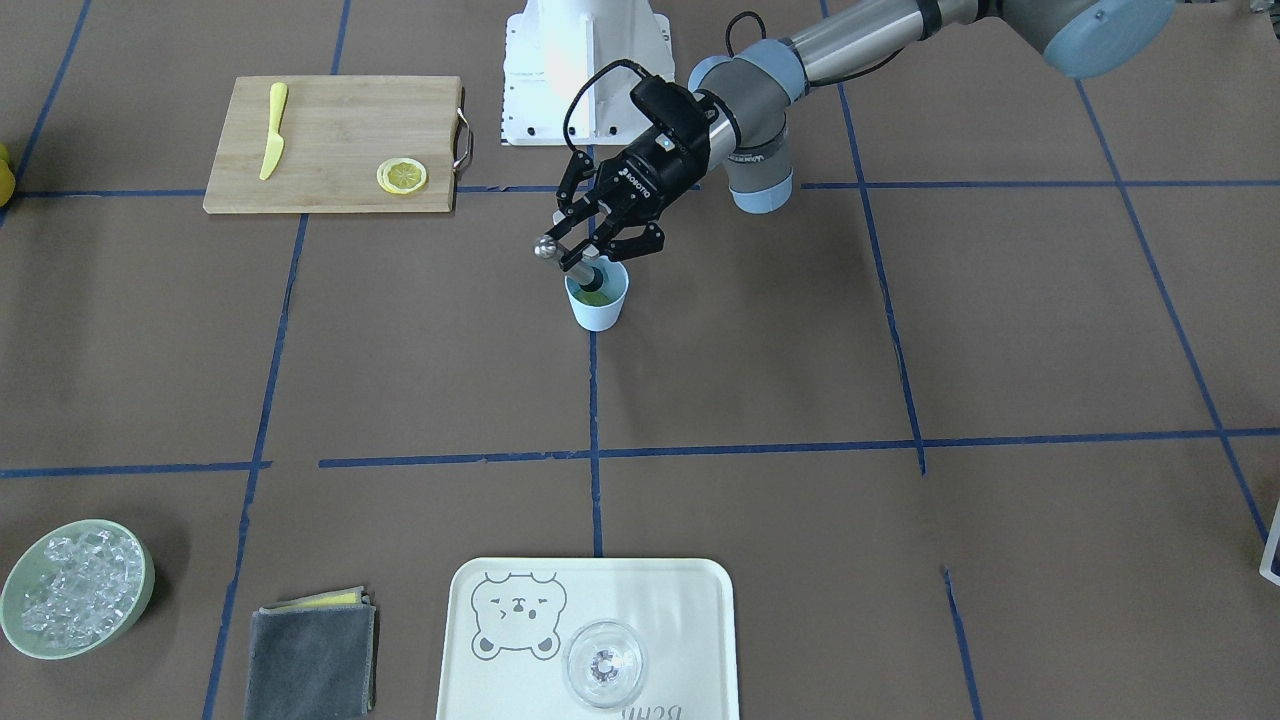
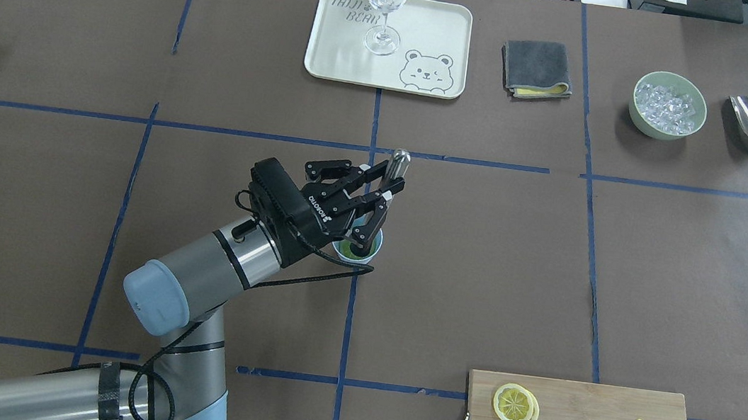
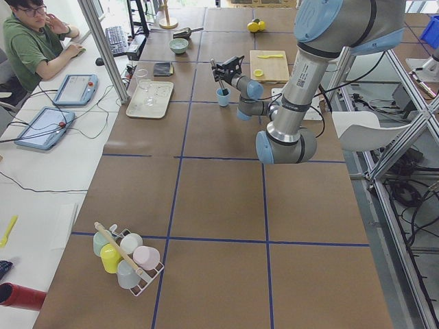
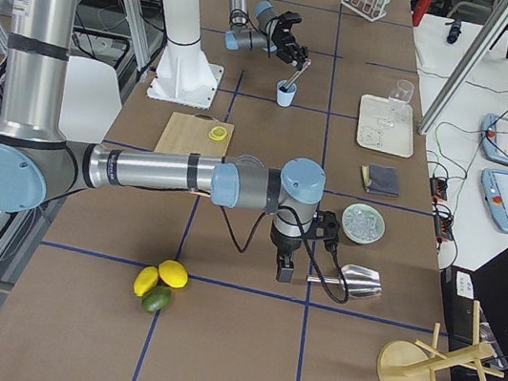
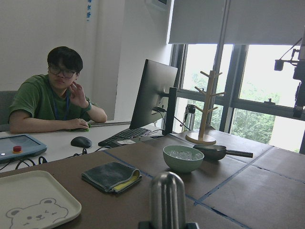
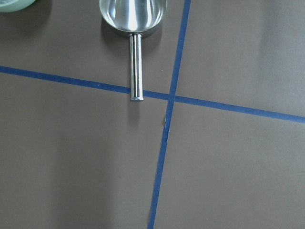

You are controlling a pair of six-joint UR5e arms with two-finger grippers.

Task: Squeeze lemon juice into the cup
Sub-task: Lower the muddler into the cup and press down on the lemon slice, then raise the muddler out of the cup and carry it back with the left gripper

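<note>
The light-blue cup (image 1: pixel 598 306) stands near the table's middle, also in the overhead view (image 2: pixel 376 242). A yellow-green lemon (image 1: pixel 592 296) piece lies inside it (image 2: pixel 343 248). My left gripper (image 1: pixel 585 252) is shut on a metal muddler (image 1: pixel 556 253) just above the cup's rim, tilted, with the muddler's lower end down in the cup on the lemon. The muddler's rounded top (image 5: pixel 167 193) fills the bottom of the left wrist view. My right gripper (image 4: pixel 285 275) shows only in the exterior right view, well above the table near a steel scoop (image 6: pixel 134 13); I cannot tell its state.
A wooden cutting board (image 1: pixel 330 130) holds a thin lemon slice (image 1: pixel 402 176) and a yellow knife (image 1: pixel 272 130). A bear tray (image 1: pixel 690 600) carries a clear glass (image 1: pixel 603 664). A green bowl (image 1: pixel 143 600) of ice and a folded grey cloth (image 1: pixel 312 660) lie nearby.
</note>
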